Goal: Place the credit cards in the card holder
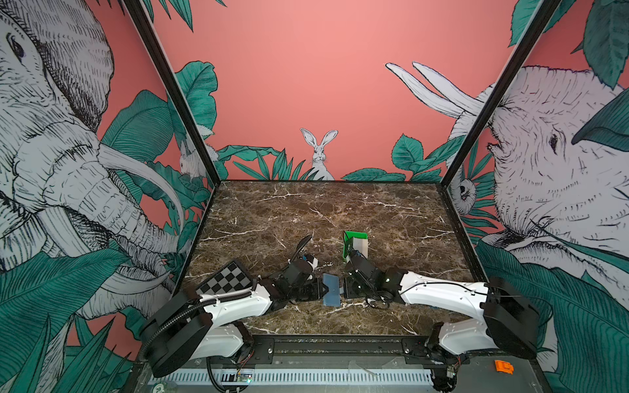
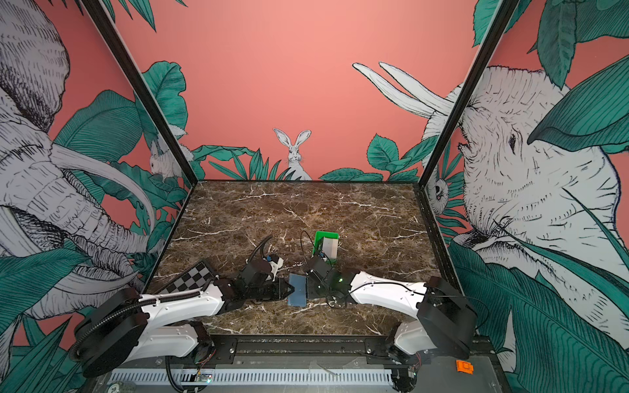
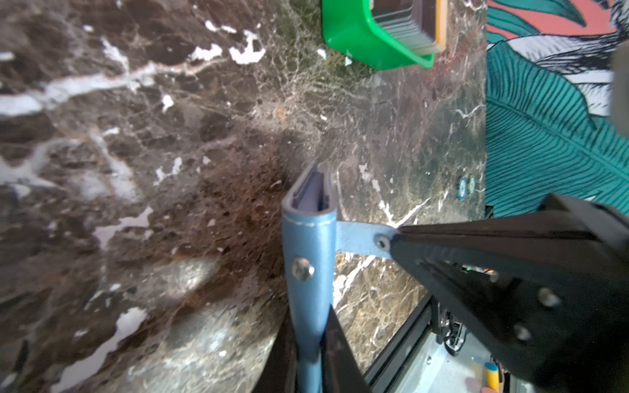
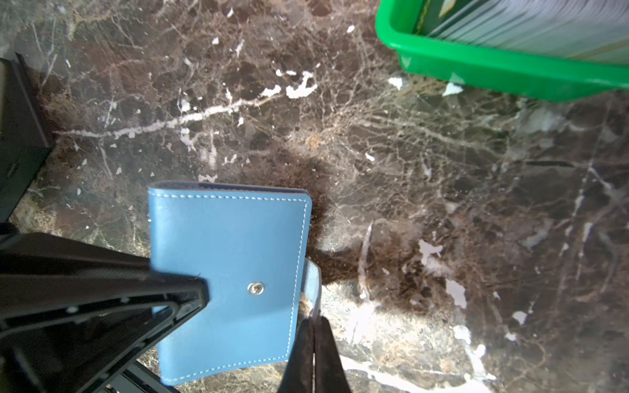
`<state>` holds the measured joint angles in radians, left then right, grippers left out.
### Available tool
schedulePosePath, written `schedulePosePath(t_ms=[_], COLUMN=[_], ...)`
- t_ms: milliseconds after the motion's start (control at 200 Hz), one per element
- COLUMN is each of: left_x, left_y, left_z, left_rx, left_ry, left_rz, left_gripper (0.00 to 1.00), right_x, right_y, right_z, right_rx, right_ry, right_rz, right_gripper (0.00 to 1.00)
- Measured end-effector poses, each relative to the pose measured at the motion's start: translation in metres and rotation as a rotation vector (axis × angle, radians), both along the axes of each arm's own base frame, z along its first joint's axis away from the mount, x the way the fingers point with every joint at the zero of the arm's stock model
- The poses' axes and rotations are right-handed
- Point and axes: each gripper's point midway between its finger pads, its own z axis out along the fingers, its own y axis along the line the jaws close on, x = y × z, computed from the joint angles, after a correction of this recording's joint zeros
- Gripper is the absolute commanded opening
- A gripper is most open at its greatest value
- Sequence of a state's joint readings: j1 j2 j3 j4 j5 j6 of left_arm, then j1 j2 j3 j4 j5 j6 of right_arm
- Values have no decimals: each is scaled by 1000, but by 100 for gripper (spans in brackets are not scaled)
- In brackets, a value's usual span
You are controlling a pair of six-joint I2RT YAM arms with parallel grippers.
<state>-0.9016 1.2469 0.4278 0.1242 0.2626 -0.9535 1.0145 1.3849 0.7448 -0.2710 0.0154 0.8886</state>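
The card holder [image 1: 331, 289] [image 2: 297, 291], a blue folded wallet, hangs on edge just above the marble between both grippers. My left gripper [image 1: 325, 289] [image 3: 311, 323] is shut on its folded body [image 3: 308, 245], one finger on each face. My right gripper [image 1: 343, 290] [image 4: 312, 320] is shut on the snap tab [image 3: 360, 238], which is pulled away from the wallet; the stud [image 4: 256, 288] lies bare. The credit cards [image 1: 361, 246] [image 3: 405, 23] [image 4: 544, 27] stand stacked in a green tray [image 1: 355, 234] [image 2: 326, 234] behind the right gripper.
A checkerboard plate [image 1: 226, 279] lies at the front left beside the left arm. A small orange part [image 1: 503, 366] sits outside the frame at the front right. Printed walls close in the marble table [image 1: 340, 211] on three sides.
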Motion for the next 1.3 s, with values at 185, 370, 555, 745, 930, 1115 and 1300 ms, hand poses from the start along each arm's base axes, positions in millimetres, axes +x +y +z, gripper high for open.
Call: schedulePosePath(t_ms=[185,370,555,745,930,1115,1300], left_x=[0,1,1,1,0,0,1], left_y=[3,7,9,8,2,-2,-10], left_z=[-3,0,10,14,18,16,24], left_rx=[22,46,38,27,-5,-19,-66], left_ry=[6,-1,-21,-26,-23,-13,-17], left_rz=[5,14,16,11,0,-8,-22], left_gripper=[35,46,49,52,56,60,63], right_x=[1,0,0,0,-2,-3,-5], right_y=[-1,-2,-1,-2,-2,-2,1], right_z=[2,4,10,11,21,37,46], right_rx=[2,2,14,11,32,67,95], right_ry=[-7,-11,-24,-29,-45,-72,-89], right_rz=[-1,0,7,17,34,54,81], right_gripper=[0,0,0,0,0,0,0])
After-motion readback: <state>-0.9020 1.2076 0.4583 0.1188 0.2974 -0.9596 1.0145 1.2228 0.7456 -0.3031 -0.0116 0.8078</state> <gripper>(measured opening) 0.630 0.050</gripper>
